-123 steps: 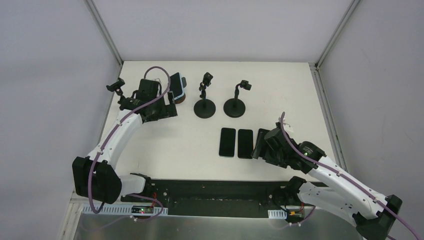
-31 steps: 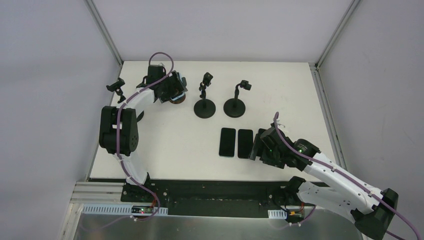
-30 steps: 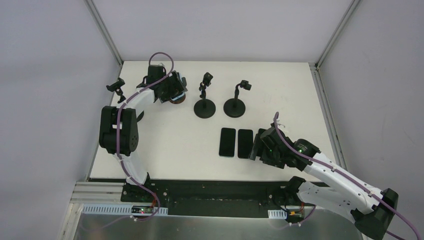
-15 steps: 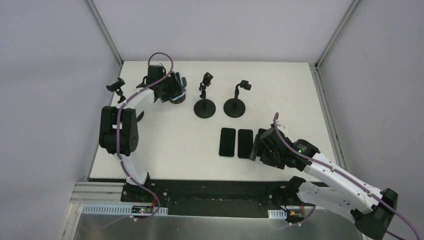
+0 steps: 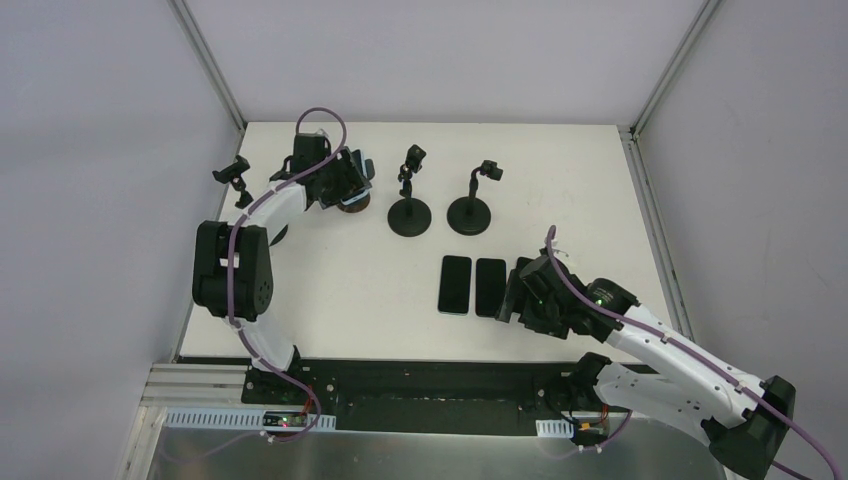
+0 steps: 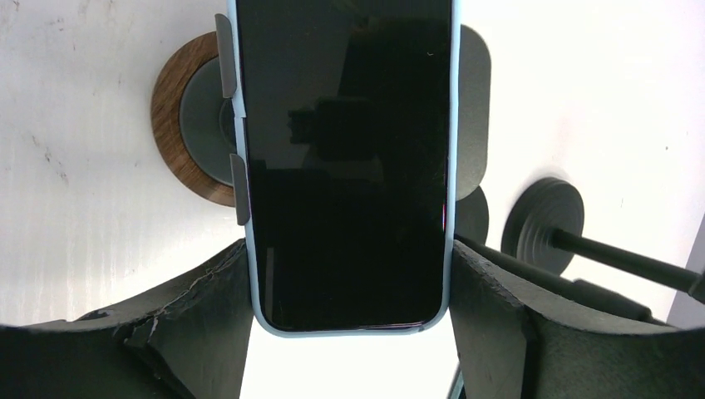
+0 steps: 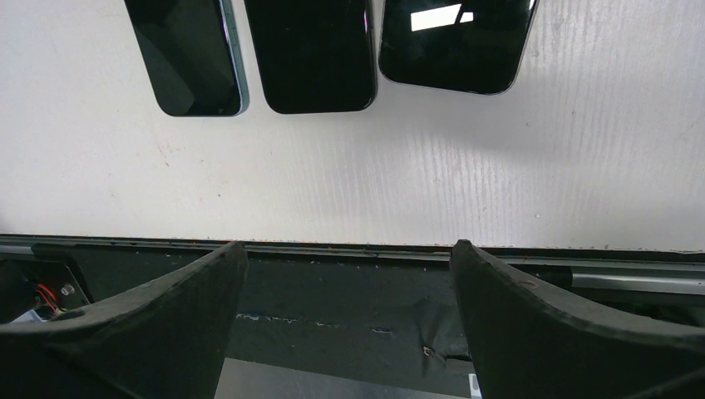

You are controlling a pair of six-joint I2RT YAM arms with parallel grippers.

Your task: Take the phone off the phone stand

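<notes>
The phone [image 6: 345,166], dark-screened in a light blue case, sits in the side clamps of the phone stand [image 6: 170,108], which has a wood-rimmed round base. My left gripper [image 6: 349,274] is shut on the phone's lower end, one finger pressed against each long edge. From above, the left gripper [image 5: 340,180] is at the back left of the table over the stand's base [image 5: 352,200], and the phone [image 5: 364,165] peeks out beyond it. My right gripper [image 7: 349,274] is open and holds nothing, hovering at the table's near edge [image 5: 520,295].
Three phones [image 5: 454,284] [image 5: 490,287] [image 5: 522,275] lie flat side by side near the right gripper. Two black stands [image 5: 410,205] [image 5: 468,208] without phones stand in the back middle. Another bare holder [image 5: 235,172] is at the far left.
The left gripper's jaws have closed in onto the phone's sides, and the left arm's elbow has shifted slightly. The right arm has not moved.
</notes>
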